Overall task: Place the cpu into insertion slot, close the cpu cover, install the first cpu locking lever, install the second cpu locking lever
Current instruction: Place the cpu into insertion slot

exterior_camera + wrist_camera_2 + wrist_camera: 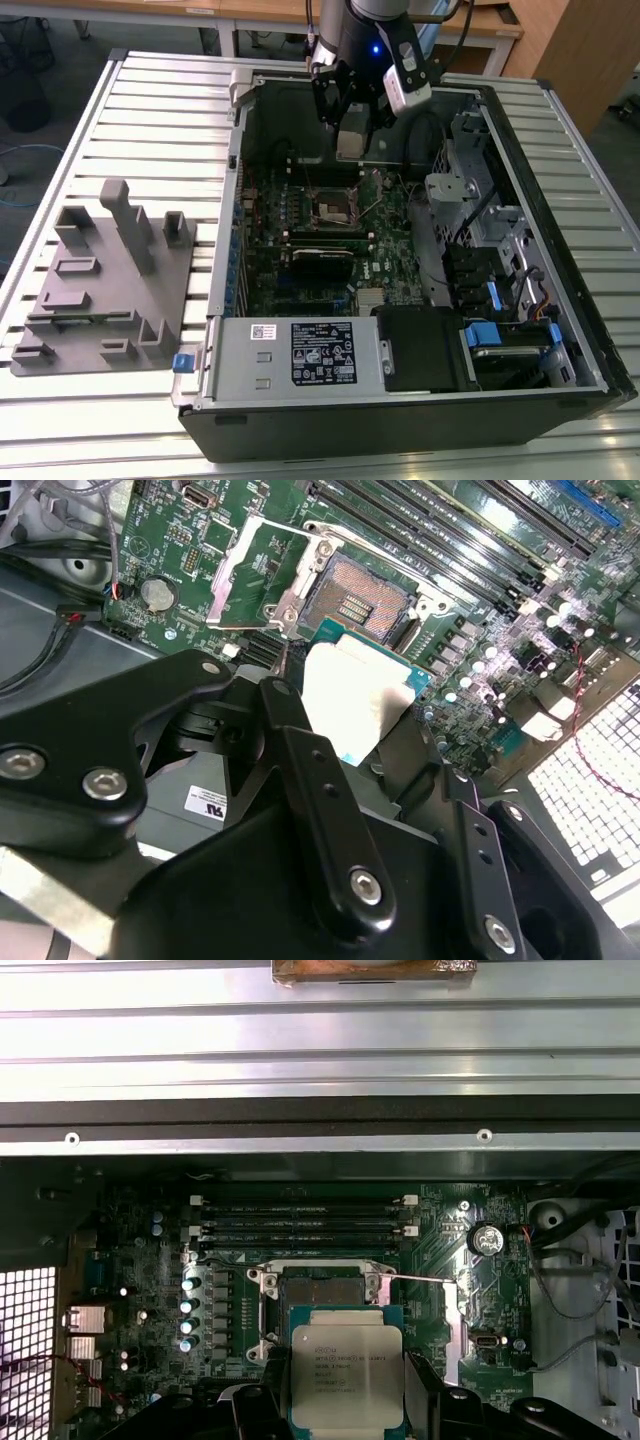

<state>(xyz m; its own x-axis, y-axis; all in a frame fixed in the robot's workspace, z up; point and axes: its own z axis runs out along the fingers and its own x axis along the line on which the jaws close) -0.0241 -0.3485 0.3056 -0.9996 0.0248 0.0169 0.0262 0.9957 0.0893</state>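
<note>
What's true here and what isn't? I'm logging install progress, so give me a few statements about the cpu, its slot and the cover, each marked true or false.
1. The gripper grips the cpu. True.
2. The cpu sits in the insertion slot. False: the slot is empty, and the cpu is held above the board.
3. The cpu cover is shut over the slot. False: it is swung open beside it.
4. The computer case lies open on its side. True.
</note>
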